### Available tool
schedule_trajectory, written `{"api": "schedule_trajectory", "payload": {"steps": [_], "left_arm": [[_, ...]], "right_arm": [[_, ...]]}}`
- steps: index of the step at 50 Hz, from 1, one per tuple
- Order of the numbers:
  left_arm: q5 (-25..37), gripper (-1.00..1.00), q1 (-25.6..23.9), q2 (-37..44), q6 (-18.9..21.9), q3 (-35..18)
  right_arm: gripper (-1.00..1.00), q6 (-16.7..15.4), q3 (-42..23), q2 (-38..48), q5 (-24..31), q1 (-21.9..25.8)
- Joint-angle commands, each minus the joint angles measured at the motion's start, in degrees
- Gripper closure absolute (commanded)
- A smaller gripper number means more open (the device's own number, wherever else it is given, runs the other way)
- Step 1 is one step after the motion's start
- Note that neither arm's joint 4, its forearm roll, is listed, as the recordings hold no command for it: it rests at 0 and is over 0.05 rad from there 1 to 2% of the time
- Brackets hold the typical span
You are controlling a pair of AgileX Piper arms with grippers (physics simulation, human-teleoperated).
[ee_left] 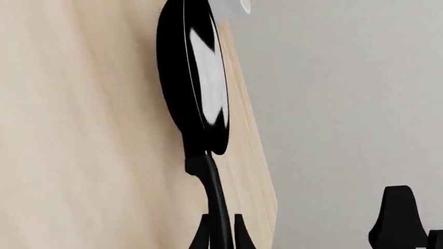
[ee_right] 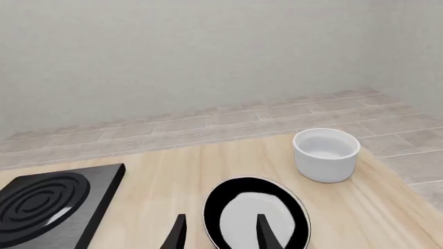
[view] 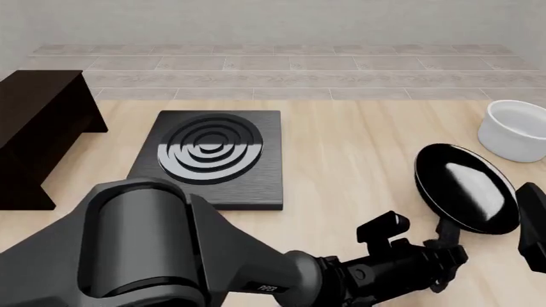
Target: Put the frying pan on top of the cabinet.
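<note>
**A:** While the pan sits far from its goal, how much is done?

**B:** Only the grasp. Nearest, the left gripper (view: 439,259) is clamped on the long handle of the glossy black round frying pan (view: 465,187), at the wooden table (view: 358,147)'s right side. The right gripper (ee_right: 220,233) has fingers apart, holding nothing.

**A:** And beyond?

**B:** A white round bowl (view: 514,131) stands just past the pan. The dark brown boxy cabinet (view: 38,128) stands far left; its top is bare. Carrying and placing remain.
</note>
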Motion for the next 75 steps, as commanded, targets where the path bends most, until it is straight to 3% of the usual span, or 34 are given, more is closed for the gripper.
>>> {"api": "schedule_trajectory", "payload": {"steps": [1, 13, 32, 47, 55, 75], "left_arm": [[1.7, 1.00, 1.1, 3.7, -1.5, 0.2], [1.6, 1.00, 1.9, 2.5, -0.9, 1.2], [3.7, 1.00, 5.5, -4.0, 4.5, 3.3], [1.0, 1.00, 6.3, -7.0, 3.8, 6.7], [-0.7, 1.00, 6.5, -10.6, 3.6, 9.6], [1.8, 1.00, 9.7, -23.3, 5.9, 14.1]], "right_arm": [[-1.00, -0.1, 0.0, -0.1, 0.0, -0.1], [-1.00, 0.0, 0.0, -0.1, 0.0, -0.1], [-1.00, -0.2, 0.0, -0.1, 0.0, 0.2], [-1.00, -0.5, 0.0, -0.2, -0.1, 0.4], [-1.00, -0.7, 0.0, -0.2, -0.1, 0.5], [-1.00, -1.3, 0.0, -0.2, -0.1, 0.9]]}}
